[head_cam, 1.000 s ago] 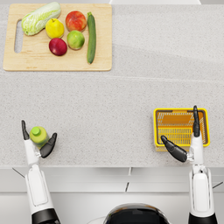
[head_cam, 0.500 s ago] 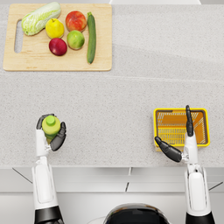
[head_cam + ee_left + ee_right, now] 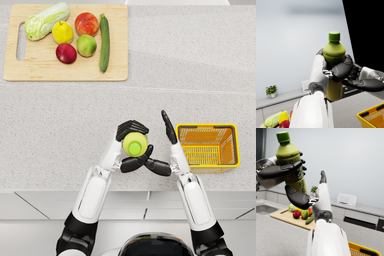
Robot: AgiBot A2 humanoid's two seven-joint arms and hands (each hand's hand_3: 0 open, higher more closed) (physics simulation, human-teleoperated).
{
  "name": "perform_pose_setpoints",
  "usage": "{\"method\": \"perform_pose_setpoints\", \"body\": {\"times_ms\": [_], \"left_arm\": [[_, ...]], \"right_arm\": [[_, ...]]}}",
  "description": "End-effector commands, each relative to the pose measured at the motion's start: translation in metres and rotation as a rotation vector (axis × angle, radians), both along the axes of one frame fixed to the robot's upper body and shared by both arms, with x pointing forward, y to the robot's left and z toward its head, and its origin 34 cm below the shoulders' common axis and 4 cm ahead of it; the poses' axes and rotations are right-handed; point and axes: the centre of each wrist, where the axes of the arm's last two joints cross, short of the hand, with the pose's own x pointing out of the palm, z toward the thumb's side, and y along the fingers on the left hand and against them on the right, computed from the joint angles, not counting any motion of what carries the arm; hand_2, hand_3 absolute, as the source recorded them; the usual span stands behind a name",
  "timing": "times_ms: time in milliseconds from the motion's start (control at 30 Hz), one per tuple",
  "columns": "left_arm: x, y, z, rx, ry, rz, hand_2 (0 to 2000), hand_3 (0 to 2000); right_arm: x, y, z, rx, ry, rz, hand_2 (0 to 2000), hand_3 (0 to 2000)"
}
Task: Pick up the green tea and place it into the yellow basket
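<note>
My left hand [image 3: 131, 145] is wrapped around the green plastic tea bottle with a bright green screw cap [image 3: 135, 144], fingers closed on its body, holding it upright above the speckled grey stone countertop [image 3: 60, 120]. Seen from my head, the bottle sits near the middle of the scene, and the yellow wire shopping basket with an orange floor [image 3: 207, 146] lies at about 3 o'clock from it, standing on the counter near the front edge (the bottle is not over the basket; my right hand is between them).

My right hand [image 3: 165, 150] holds nothing. Its fingers are spread: some point straight up toward 12 o'clock beside the basket's near wall, while the thumb reaches toward 9 o'clock, just under the bottle and very close to my left hand's fingers. I cannot tell whether it touches the bottle.

From my left wrist, the bottle [image 3: 334, 65] stands tall in my grasp, its yellowish label below my dark fingers [image 3: 342, 70], and a corner of the basket [image 3: 372, 117] shows below.

From my right wrist, the bottle [image 3: 291, 163] tilts slightly, label characters visible.

At 11 o'clock, well apart, a pale wooden cutting board [image 3: 65, 75] carries a napa cabbage [image 3: 46, 20], a yellow pear [image 3: 62, 32], a red-orange peach [image 3: 86, 23], a green apple [image 3: 86, 45], a dark red apple [image 3: 66, 53] and a long green cucumber [image 3: 104, 42].
</note>
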Motion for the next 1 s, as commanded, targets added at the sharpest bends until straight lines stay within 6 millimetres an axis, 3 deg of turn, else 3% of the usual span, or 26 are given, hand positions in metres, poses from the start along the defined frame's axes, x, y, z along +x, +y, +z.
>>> {"method": "perform_pose_setpoints", "body": {"times_ms": [33,67,200,233,267,367,400,433,567,633,667,767,900,1000], "left_arm": [[-0.013,-0.036,0.004,0.039,-0.028,-0.125,2000,2000],[-0.016,-0.041,-0.001,0.057,-0.020,-0.144,2000,2000],[-0.020,-0.049,-0.008,0.094,-0.015,-0.148,2000,2000],[-0.019,-0.048,-0.008,0.094,-0.016,-0.139,2000,2000],[-0.016,-0.045,-0.009,0.096,-0.011,-0.122,2000,2000],[-0.013,-0.041,-0.010,0.129,-0.015,-0.123,2000,2000],[-0.011,-0.040,-0.011,0.144,-0.013,-0.128,639,1673],[-0.008,-0.036,-0.014,0.144,-0.004,-0.107,0,1347],[-0.012,-0.012,-0.005,0.143,-0.047,-0.065,0,40],[-0.018,0.028,-0.001,0.081,-0.071,0.069,0,0],[-0.024,0.052,-0.003,0.053,-0.067,0.153,0,0],[-0.040,0.098,-0.014,-0.013,-0.040,0.326,0,0],[-0.036,0.130,-0.002,-0.100,-0.071,0.464,0,0],[-0.027,0.140,-0.001,-0.111,-0.058,0.501,0,0]], "right_arm": [[0.012,0.010,0.014,-0.446,-0.157,0.124,0,0],[0.013,0.016,0.019,-0.083,-0.063,0.048,0,0],[0.016,0.021,0.029,-0.135,-0.095,0.112,0,0],[0.014,0.018,0.028,-0.152,-0.098,0.126,1361,327],[0.013,0.018,0.027,-0.257,-0.102,0.260,2000,653],[0.011,0.017,0.032,-0.306,-0.120,0.319,2000,1633],[0.011,0.018,0.035,-0.326,-0.127,0.344,2000,1960],[0.009,0.019,0.037,-0.319,-0.139,0.337,2000,2000],[0.017,0.012,0.040,-0.283,-0.132,0.263,2000,2000],[0.019,-0.004,0.051,-0.230,-0.160,0.197,2000,2000],[0.021,-0.020,0.060,-0.164,-0.185,0.120,2000,2000],[0.024,-0.068,0.079,-0.020,-0.227,-0.089,2000,2000],[0.017,-0.113,0.074,0.085,-0.227,-0.262,2000,2000],[0.012,-0.135,0.050,0.131,-0.155,-0.335,2000,2000]]}}
